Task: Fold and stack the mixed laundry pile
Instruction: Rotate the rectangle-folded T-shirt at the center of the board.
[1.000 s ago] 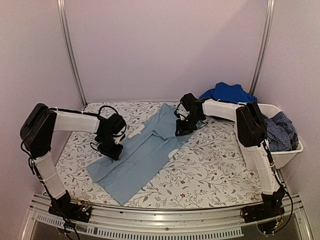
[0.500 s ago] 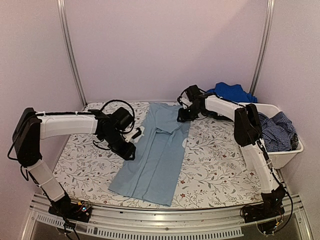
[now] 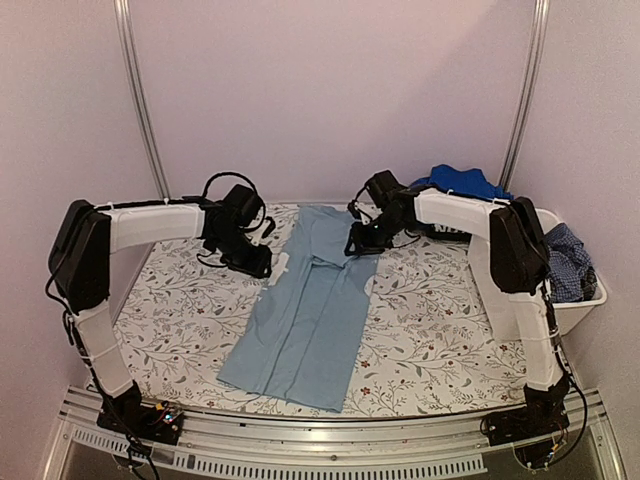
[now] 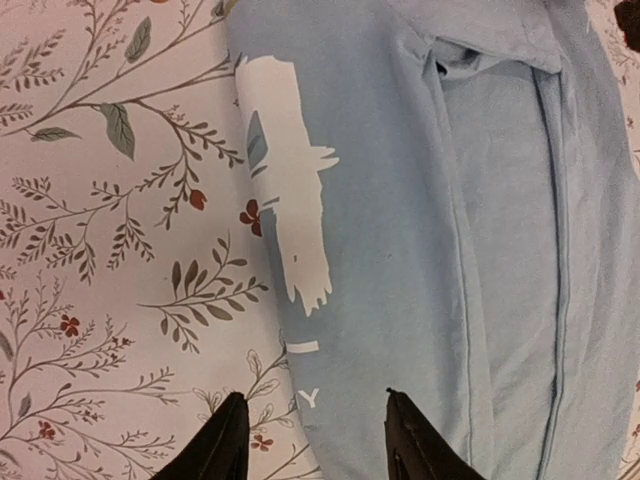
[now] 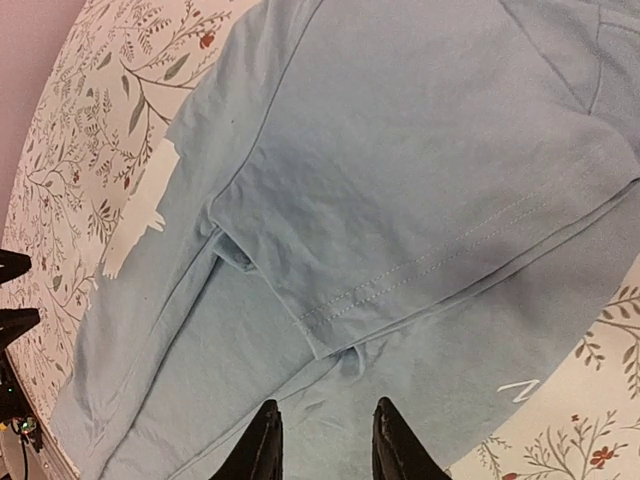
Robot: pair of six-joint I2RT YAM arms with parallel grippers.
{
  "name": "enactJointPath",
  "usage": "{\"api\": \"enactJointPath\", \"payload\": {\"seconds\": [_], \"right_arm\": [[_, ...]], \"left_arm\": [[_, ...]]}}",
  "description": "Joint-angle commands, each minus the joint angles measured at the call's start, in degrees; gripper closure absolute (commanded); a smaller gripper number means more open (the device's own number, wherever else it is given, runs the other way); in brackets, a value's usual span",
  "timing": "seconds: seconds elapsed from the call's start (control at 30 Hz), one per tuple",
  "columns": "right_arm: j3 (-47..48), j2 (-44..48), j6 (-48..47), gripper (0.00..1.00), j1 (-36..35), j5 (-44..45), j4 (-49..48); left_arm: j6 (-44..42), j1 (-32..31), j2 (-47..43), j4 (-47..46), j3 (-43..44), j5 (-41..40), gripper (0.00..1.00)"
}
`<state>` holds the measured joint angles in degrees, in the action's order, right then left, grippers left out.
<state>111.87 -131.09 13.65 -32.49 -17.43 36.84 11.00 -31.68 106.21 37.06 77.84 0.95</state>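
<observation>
The pale blue garment (image 3: 310, 310) lies flat on the table (image 3: 440, 330), its long axis running far to near. The left tool (image 3: 258, 266) hovers at its far-left edge and the right tool (image 3: 358, 244) over its far-right corner. Both are part-open, empty and equally near.

pale blue garment (image 3: 305, 330) folded lengthwise, royal blue garment (image 3: 458, 184) heaped

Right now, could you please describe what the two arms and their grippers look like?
Both arms are alike: the left arm and right arm have white tubular links between bulky black joint housings. A black cable loops above the left wrist. The left gripper and right gripper each end in two slim, pointed black fingers. No markings show.
</observation>
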Motion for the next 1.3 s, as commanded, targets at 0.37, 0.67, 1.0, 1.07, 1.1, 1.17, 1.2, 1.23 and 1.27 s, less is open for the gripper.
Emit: {"api": "enactJointPath", "payload": {"seconds": [0.37, 0.67, 1.0, 1.07, 1.1, 1.17, 1.2, 1.23, 1.27], "right_arm": [[-1.69, -10.09, -1.77, 0.73, 4.59, 4.24, 4.21], [13.98, -15.6, -8.32, 0.72, 8.17, 4.38, 5.81], [5.57, -4.29, -4.76, 0.69, 6.56, -0.87, 2.82], [1.27, 0.22, -3.63, 0.68, 4.69, -2.82, 1.8], [-0.49, 1.27, -3.3, 0.68, 3.59, -3.62, 1.65], [-4.43, 3.14, -2.57, 0.68, 1.4, -4.64, 1.38], [-5.97, 3.82, -2.11, 0.68, 0.47, -5.47, 1.03], [-7.78, 4.34, -1.29, 0.68, -0.57, -6.03, 0.51], [-9.48, 4.61, -0.74, 0.68, -1.6, -6.34, -0.29]], "left_arm": [[7.02, 5.25, -16.86, -13.35, -10.63, -1.66, 0.08], [12.99, 8.53, -22.37, -18.42, -15.86, 2.37, 0.0], [4.81, 4.69, -14.73, -15.39, -15.83, 10.96, 0.17], [3.89, 3.28, -13.41, -15.57, -16.03, 11.06, 0.23], [3.15, 2.5, -12.44, -15.64, -16.05, 11.31, 0.27], [2.01, 0.61, -9.91, -14.99, -15.34, 10.5, 0.35], [1.48, -0.41, -8.55, -14.33, -14.97, 10.07, 0.39], [0.75, -1.64, -7.16, -13.68, -14.5, 9.8, 0.42], [0.43, -2.52, -5.82, -13.08, -14.17, 9.06, 0.46]]}}
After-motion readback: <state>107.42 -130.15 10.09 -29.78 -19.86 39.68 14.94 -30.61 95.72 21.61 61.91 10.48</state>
